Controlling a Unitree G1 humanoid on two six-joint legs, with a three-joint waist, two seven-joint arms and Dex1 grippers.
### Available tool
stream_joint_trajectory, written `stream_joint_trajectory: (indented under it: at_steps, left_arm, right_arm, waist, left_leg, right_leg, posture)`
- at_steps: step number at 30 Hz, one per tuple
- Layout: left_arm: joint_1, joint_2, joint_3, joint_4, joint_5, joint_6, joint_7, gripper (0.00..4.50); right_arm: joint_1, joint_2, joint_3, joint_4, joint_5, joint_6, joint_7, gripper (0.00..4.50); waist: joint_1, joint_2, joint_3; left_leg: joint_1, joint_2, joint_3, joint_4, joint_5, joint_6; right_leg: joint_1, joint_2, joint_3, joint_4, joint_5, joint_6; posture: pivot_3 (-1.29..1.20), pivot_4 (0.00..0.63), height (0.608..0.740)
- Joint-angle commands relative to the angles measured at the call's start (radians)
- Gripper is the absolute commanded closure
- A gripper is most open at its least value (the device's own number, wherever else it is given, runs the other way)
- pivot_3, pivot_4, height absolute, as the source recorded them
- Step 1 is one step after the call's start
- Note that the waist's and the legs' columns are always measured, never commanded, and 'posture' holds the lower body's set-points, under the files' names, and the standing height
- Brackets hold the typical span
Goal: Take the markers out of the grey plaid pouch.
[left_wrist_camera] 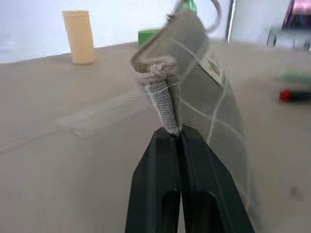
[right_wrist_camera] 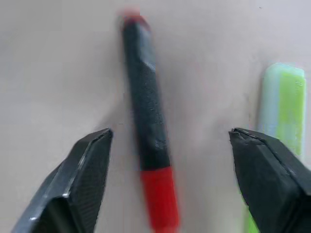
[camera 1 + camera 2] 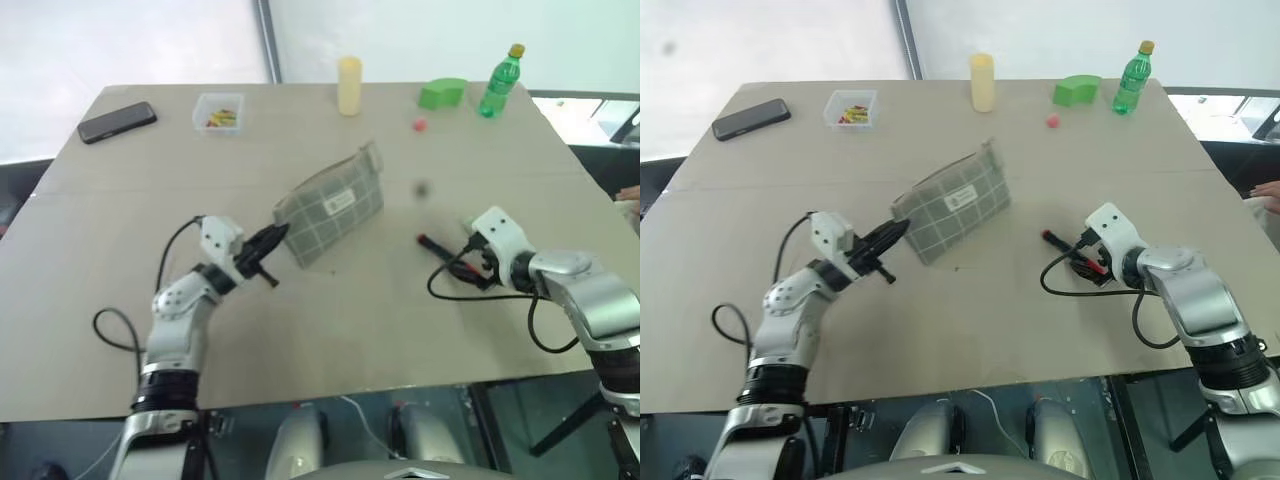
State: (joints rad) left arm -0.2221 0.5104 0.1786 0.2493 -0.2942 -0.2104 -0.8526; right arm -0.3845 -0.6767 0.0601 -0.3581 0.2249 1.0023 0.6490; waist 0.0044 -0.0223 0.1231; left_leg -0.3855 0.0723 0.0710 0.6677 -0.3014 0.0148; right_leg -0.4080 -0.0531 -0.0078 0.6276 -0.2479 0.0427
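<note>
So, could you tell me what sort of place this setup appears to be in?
Probably a robot test bench in a lab: a plain tan table set with assorted props, such as a phone, a green bottle and a grey plaid pouch.

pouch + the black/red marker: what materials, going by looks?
Grey plaid pouch: soft woven fabric, matte; the corner pinched in the left pincer shows weave, stitching and a frayed edge. Black and red marker: probably hard plastic, smooth with a slight sheen; it lies on the table between the right pincer's open fingers.
</note>
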Motion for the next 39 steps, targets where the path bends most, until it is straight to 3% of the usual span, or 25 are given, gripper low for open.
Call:
stream_joint_trajectory:
  at_steps: [1, 4, 9, 14, 18, 25, 31, 32, 34, 38, 39]
  left_arm:
    - [0.053, 0.101, 0.057, 0.044, 0.094, -0.224, -0.003, 4.50]
    - [0.090, 0.191, 0.084, 0.141, 0.161, -0.427, 0.008, 4.50]
    - [0.073, 0.290, 0.134, 0.354, 0.308, -0.699, 0.187, 4.50]
    - [0.013, 0.359, 0.222, 0.470, 0.354, -0.761, 0.410, 4.50]
    - [0.006, 0.403, 0.216, 0.464, 0.374, -0.794, 0.461, 4.50]
    - [0.187, 0.334, 0.076, 0.380, 0.452, -0.798, 0.448, 4.50]
    - [0.272, 0.220, -0.007, 0.255, 0.272, -0.596, 0.334, 4.50]
    - [0.286, 0.217, -0.009, 0.225, 0.229, -0.565, 0.301, 3.86]
    - [0.313, 0.215, 0.004, 0.173, 0.156, -0.515, 0.260, 3.28]
    - [0.425, 0.210, 0.060, 0.063, -0.049, -0.372, 0.148, 1.44]
    - [0.464, 0.214, 0.082, 0.019, -0.110, -0.340, 0.113, 1.23]
  right_arm:
    - [-0.009, 0.010, -0.147, -0.166, 0.103, 0.003, 0.018, 0.62]
    - [0.007, 0.002, -0.203, -0.242, 0.168, 0.025, 0.028, 0.62]
    - [0.022, -0.011, -0.207, -0.293, 0.220, -0.012, 0.041, 0.62]
    - [-0.011, 0.048, -0.150, -0.367, 0.289, -0.081, 0.051, 0.62]
    - [-0.014, 0.053, -0.094, -0.351, 0.283, -0.116, 0.045, 0.62]
    - [0.012, 0.035, -0.050, -0.338, 0.291, -0.172, 0.067, 0.62]
    - [0.054, 0.008, 0.007, -0.338, 0.238, -0.285, 0.095, 0.62]
    - [0.059, 0.005, 0.010, -0.339, 0.234, -0.300, 0.099, 0.58]
    - [0.067, 0.000, 0.011, -0.340, 0.230, -0.322, 0.105, 0.58]
    - [0.079, -0.010, 0.007, -0.324, 0.216, -0.363, 0.117, 0.58]
    - [0.084, -0.013, 0.002, -0.321, 0.217, -0.366, 0.120, 0.58]
  waist:
    - [0.003, 0.000, 0.000]
    - [0.008, 0.000, 0.000]
    - [0.012, -0.001, 0.000]
    - [0.008, -0.001, -0.001]
    - [0.007, -0.002, -0.001]
    - [0.008, -0.001, -0.001]
    - [0.011, 0.003, -0.004]
    - [0.010, 0.003, -0.004]
    - [0.008, 0.002, -0.005]
    - [0.002, 0.001, -0.005]
    - [-0.001, 0.001, -0.005]
  left_leg:
    - [0.000, 0.000, 0.000, 0.000, 0.000, 0.000]
    - [0.000, 0.000, 0.000, 0.000, 0.000, 0.000]
    - [0.000, 0.000, 0.001, 0.001, -0.001, 0.001]
    - [0.000, 0.000, 0.001, 0.001, -0.002, 0.002]
    - [0.001, 0.001, 0.001, 0.001, -0.001, 0.002]
    - [0.000, 0.000, 0.004, 0.001, -0.001, 0.000]
    - [0.004, -0.001, 0.005, 0.002, -0.002, 0.002]
    - [0.005, -0.001, 0.005, 0.002, -0.002, 0.003]
    - [0.005, -0.001, 0.005, 0.003, -0.002, 0.003]
    - [0.005, 0.000, 0.005, 0.003, -0.002, 0.002]
    - [0.005, 0.000, 0.005, 0.003, -0.002, 0.002]
  right_leg:
    - [0.000, 0.000, 0.000, 0.000, 0.000, 0.000]
    - [0.000, -0.001, 0.000, 0.000, 0.000, 0.000]
    - [0.000, -0.002, 0.000, 0.000, 0.000, 0.000]
    - [0.000, -0.001, -0.001, 0.002, 0.000, 0.000]
    - [0.000, -0.002, -0.001, 0.003, 0.000, 0.000]
    - [-0.001, -0.003, -0.001, 0.008, 0.000, 0.000]
    - [0.001, -0.005, 0.000, 0.007, 0.000, 0.000]
    - [0.002, -0.005, 0.000, 0.007, 0.000, 0.000]
    - [0.002, -0.005, 0.000, 0.008, 0.000, 0.000]
    - [0.002, -0.004, 0.000, 0.008, 0.000, 0.000]
    - [0.002, -0.004, 0.000, 0.008, 0.000, 0.000]
  posture:
    - [0.00, 0.150, 0.740]
    - [0.00, 0.150, 0.740]
    - [0.00, 0.150, 0.740]
    - [0.00, 0.150, 0.740]
    - [0.00, 0.150, 0.740]
    - [0.00, 0.150, 0.740]
    - [0.00, 0.150, 0.740]
    - [0.00, 0.150, 0.740]
    - [0.00, 0.150, 0.740]
    - [0.00, 0.150, 0.740]
    - [0.00, 0.150, 0.740]
